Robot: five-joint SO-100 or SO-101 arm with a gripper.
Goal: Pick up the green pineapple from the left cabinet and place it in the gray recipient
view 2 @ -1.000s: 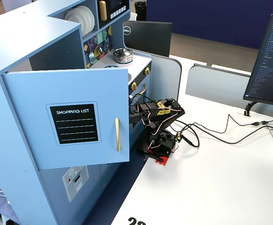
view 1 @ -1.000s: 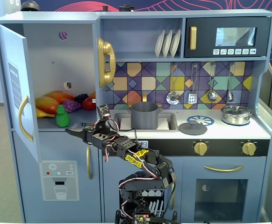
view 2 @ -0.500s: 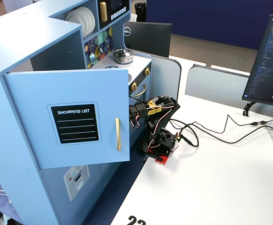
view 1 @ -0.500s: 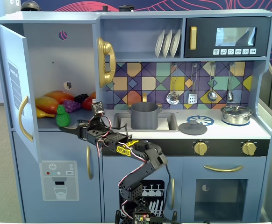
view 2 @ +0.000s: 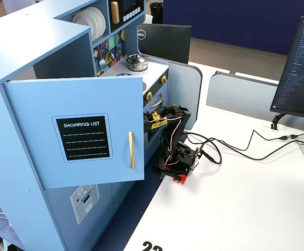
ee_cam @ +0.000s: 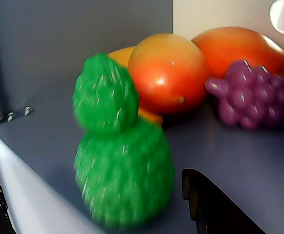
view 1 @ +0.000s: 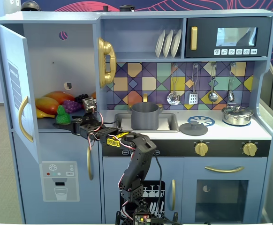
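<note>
The green pineapple stands upright near the front edge of the shelf in the left cabinet, whose door is swung open. In the wrist view the pineapple is close and blurred. My gripper reaches into the cabinet and is open. In the wrist view my gripper has one black finger to the right of the fruit and the other at the lower left, apart from it. The gray recipient stands in the sink. In a fixed view from the side the door hides the fruit and gripper.
Orange-red fruits and a purple grape bunch lie behind the pineapple on the shelf. A gold phone hangs on the cabinet's right wall. A gray lid and a small silver pot sit on the counter.
</note>
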